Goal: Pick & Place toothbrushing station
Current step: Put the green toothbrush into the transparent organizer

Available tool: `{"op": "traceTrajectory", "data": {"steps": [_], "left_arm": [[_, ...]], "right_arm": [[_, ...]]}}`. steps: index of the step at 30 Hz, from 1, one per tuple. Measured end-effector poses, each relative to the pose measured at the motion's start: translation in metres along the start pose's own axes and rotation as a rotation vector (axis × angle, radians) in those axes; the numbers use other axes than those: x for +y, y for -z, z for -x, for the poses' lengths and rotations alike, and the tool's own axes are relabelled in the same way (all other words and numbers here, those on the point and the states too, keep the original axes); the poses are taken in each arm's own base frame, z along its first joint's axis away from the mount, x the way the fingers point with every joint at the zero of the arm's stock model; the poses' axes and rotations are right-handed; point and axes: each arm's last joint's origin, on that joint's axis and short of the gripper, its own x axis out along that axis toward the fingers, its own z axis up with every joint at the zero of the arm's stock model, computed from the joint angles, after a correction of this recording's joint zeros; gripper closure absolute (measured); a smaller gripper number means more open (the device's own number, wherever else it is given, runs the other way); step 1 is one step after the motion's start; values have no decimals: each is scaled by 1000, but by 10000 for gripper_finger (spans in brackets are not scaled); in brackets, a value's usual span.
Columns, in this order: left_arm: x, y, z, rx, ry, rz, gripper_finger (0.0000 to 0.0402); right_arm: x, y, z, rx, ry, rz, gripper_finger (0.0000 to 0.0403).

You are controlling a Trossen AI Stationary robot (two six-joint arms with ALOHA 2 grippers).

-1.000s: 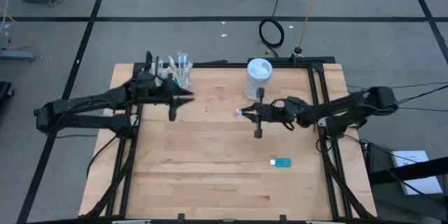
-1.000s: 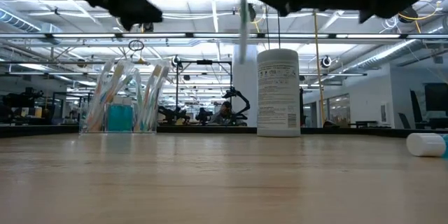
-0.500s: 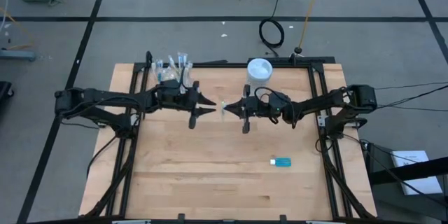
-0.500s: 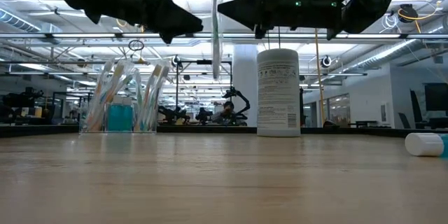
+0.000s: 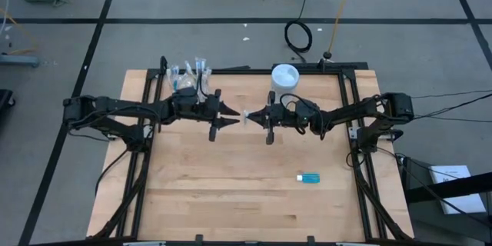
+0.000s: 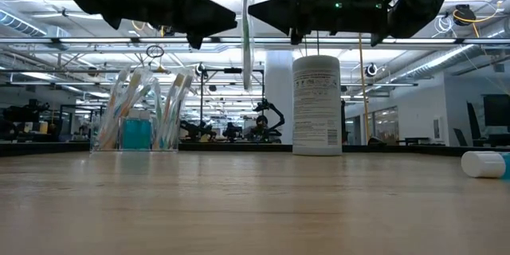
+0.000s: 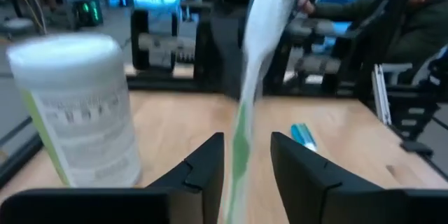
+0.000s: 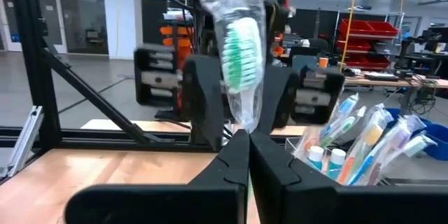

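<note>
Toothbrush [image 6: 247,28] in a clear wrapper hangs upright above the middle of the wooden worktop [image 5: 231,192], between the two claws that meet there. It is thin and pale, with green bristles [image 8: 241,59] at the top end and a green stripe low on the handle [image 7: 240,147].

The right claw [image 8: 243,155] comes in from the right with its fingers pressed together on the toothbrush, pinching it just below the bristle head. The left claw [image 7: 245,155] comes in from the left and faces it; its fingers [image 7: 206,164] are spread apart just short of the handle, and the left wrist view shows a gap on each side.

At the far left corner of the worktop stands a small clear cup [image 5: 188,77] crammed with more pale toothbrushes [image 6: 177,100], accented in green, blue and purple, leaning outward, and small blue toothpaste tubes [image 6: 136,134]. A tall white cylindrical tub [image 6: 316,105] with a printed label stands at the far edge, right of centre. One more blue toothpaste tube [image 5: 308,177] lies flat on the near right part of the worktop, well apart from everything else.
</note>
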Motion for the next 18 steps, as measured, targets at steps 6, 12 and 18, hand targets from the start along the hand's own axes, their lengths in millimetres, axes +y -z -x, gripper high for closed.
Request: {"op": "traceTrajectory", "data": {"steps": [6, 12, 18], "left_arm": [[0, -4, 0, -36, 2, -11, 233], [-3, -1, -8, -67, 25, 8, 189], [2, 3, -23, -78, -13, 11, 196]], "right_arm": [[0, -3, -2, -12, 1, 5, 402], [0, -4, -2, -25, 1, 8, 403], [0, -5, -2, -33, 2, 10, 403]]}}
